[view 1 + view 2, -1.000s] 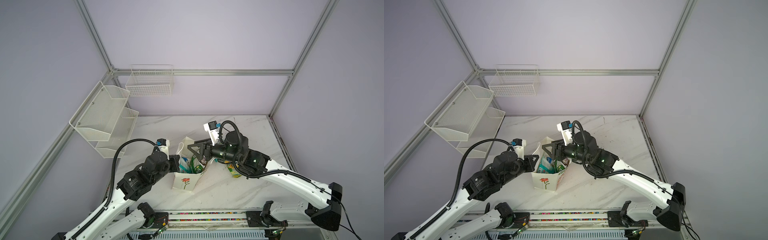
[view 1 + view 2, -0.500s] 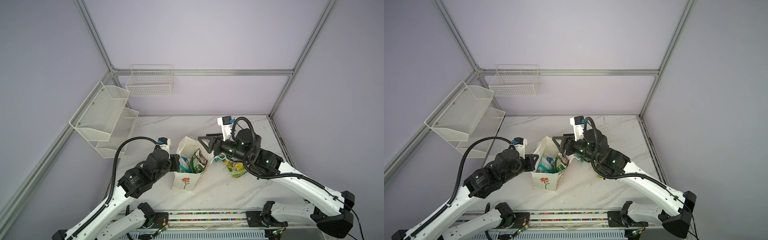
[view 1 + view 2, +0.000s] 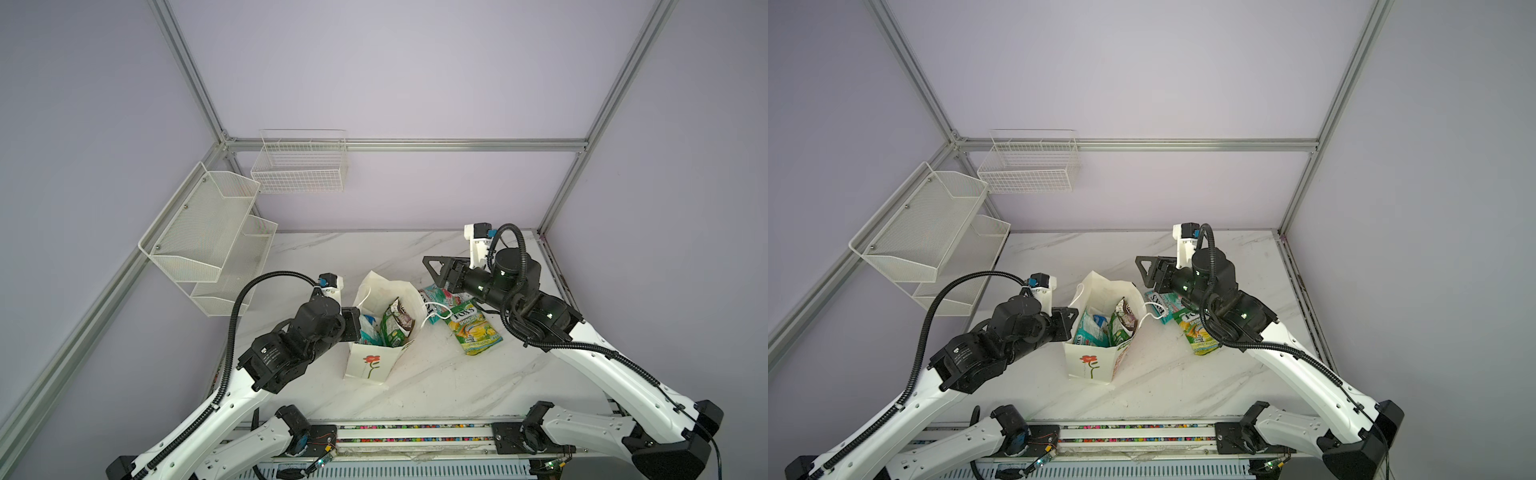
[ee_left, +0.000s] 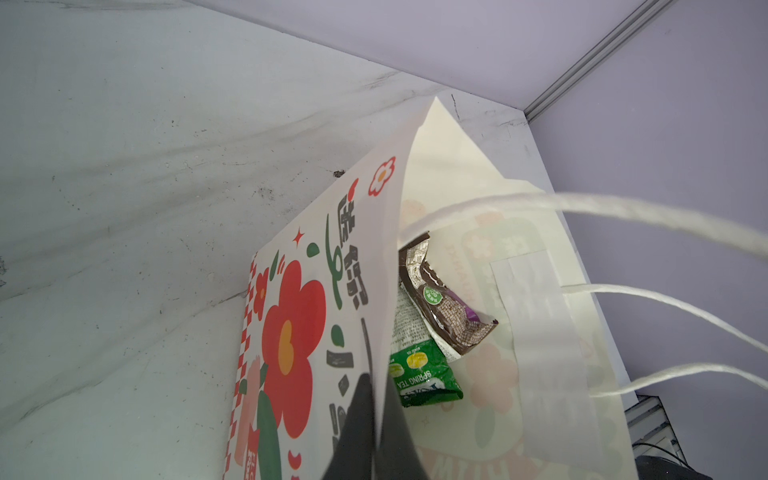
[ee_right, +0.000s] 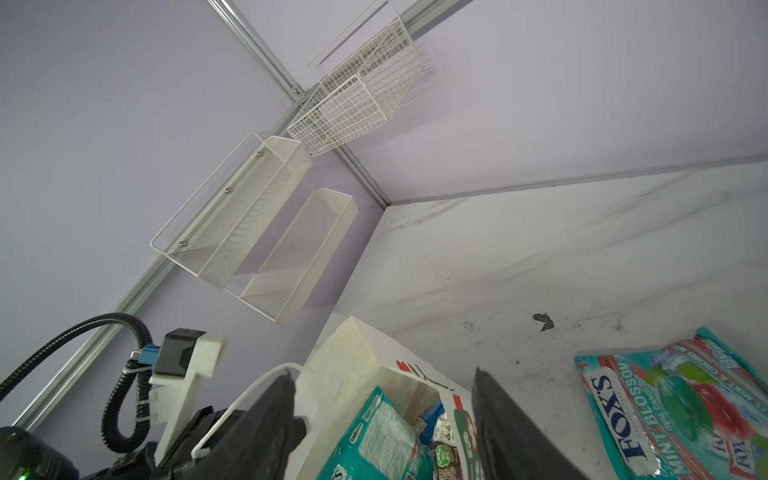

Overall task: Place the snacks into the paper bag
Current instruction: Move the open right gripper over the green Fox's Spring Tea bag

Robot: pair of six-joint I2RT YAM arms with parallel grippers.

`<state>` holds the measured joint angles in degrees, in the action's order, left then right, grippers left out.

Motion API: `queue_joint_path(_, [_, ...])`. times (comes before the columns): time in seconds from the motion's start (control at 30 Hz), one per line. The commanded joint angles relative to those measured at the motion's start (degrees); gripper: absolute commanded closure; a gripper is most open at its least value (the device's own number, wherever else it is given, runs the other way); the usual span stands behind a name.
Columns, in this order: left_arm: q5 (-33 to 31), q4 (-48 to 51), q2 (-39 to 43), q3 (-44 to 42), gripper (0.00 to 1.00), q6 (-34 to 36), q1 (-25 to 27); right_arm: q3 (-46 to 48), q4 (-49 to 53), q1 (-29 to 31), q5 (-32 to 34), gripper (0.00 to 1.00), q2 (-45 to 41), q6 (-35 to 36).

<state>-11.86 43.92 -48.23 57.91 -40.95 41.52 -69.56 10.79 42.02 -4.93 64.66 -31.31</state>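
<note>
Pinching the left wall of the upright paper bag [image 3: 370,361], the left gripper [image 4: 376,388] is clamped on the rim. The right gripper [image 3: 435,273] hovers empty near the bag's far right corner, jaws wide. A dark brown bar [image 4: 444,307], green FOX'S pouch [image 4: 424,374] and teal pouch [image 3: 368,330] sit inside; a Mint Blossom pouch [image 5: 681,403] and a green-yellow FOX'S pouch [image 3: 473,332] lie on the marble table [image 3: 436,386] just beside it.

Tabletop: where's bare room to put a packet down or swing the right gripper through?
Free: the table behind the paper bag, up to the rear wall; also the strip between bag and base rail. Crowded: right of the bag, the teal pouch and green pouch lie by the open right gripper; left, the left gripper pinches the bag wall.
</note>
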Motion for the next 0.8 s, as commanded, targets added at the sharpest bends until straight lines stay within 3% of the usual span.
queue_joint_path(0.0, [0.09,-1.5,0.02,6.72,1.0,0.87,-0.23,1.08,1.65,-1.26,-0.41,0.31,-1.06,-1.21])
queue_joint_path(0.77, [2.63,-2.85,-3.93,9.59,1.0,0.38,0.22,5.99,5.21,-12.13,-2.1,0.29,-4.4,-2.08])
